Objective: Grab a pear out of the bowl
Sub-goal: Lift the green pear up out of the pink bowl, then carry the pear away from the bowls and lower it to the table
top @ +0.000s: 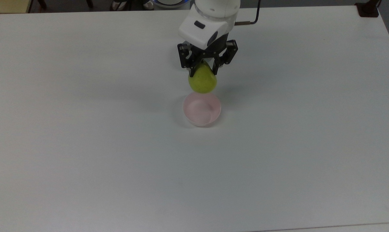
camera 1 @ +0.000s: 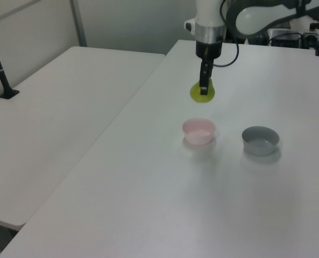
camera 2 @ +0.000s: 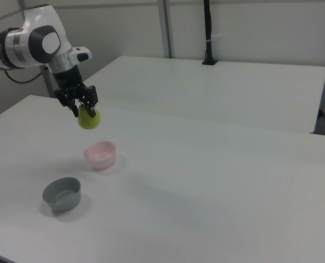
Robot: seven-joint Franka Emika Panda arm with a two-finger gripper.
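Observation:
The yellow-green pear hangs in the air, well above the pale pink bowl. My gripper is shut on the pear's narrow top, its black fingers pointing straight down. The bowl sits on the white table with nothing in it, directly under the pear in the left and right views. The pear's stem is hidden between the fingers.
A grey bowl stands on the table beside the pink one. A second white table adjoins this one, with a black post on it. The arm's cable hangs near the wrist.

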